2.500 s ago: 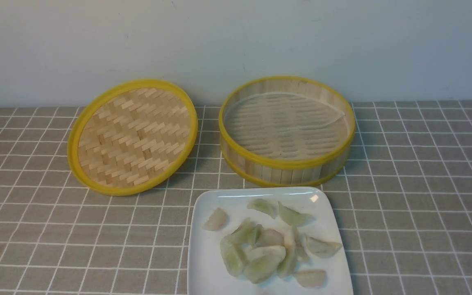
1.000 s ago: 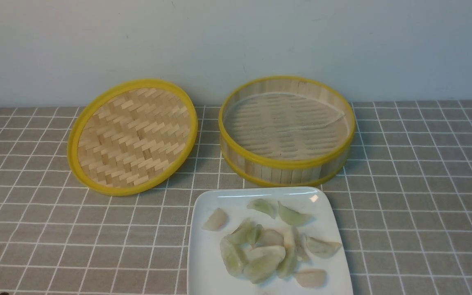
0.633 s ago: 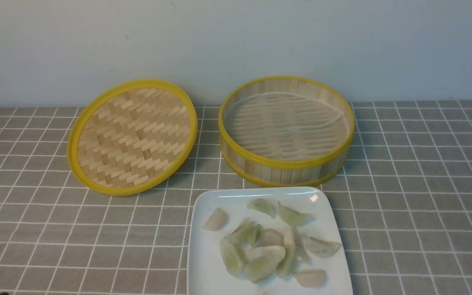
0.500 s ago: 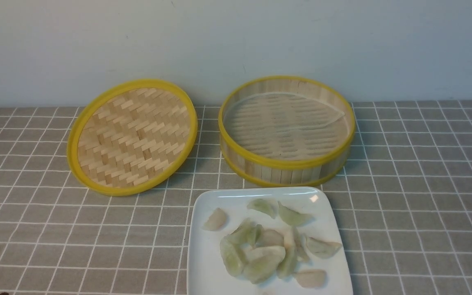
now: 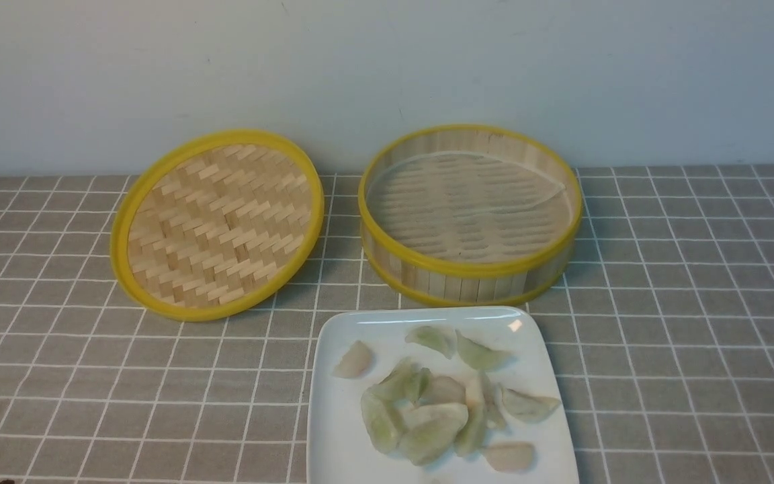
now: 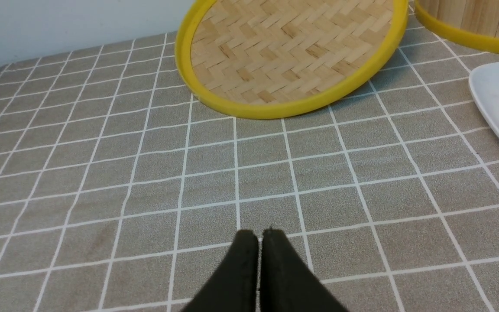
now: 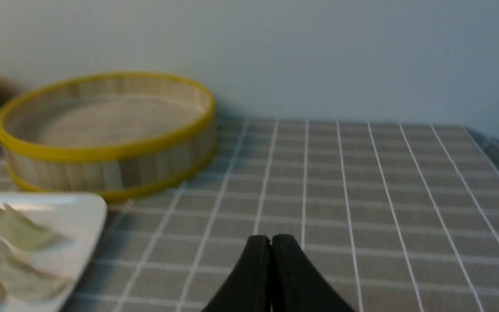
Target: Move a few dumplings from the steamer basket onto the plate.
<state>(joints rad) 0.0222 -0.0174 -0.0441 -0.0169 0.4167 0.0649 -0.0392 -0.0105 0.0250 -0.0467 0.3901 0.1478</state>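
Dumplings (image 5: 437, 403) piled on the plate (image 5: 333, 444), steamer basket (image 5: 471, 269) holding only its liner.

Pale green and pinkish-white pieces lie heaped toward the plate's middle, with 1 pinkish piece apart on the robot's left side of the pile. The plate sits on the checked tablecloth (image 5: 682, 336) just in front of the steamer basket, near it but apart. The woven lid (image 5: 216, 225) leans tilted to the basket's left, its far edge raised. The left gripper (image 6: 260, 236) has its 2 black fingertips pressed together with nothing between them, above bare cloth near the lid. The right gripper (image 7: 271, 240) is likewise closed and holds nothing, over the cloth to the right of the plate.
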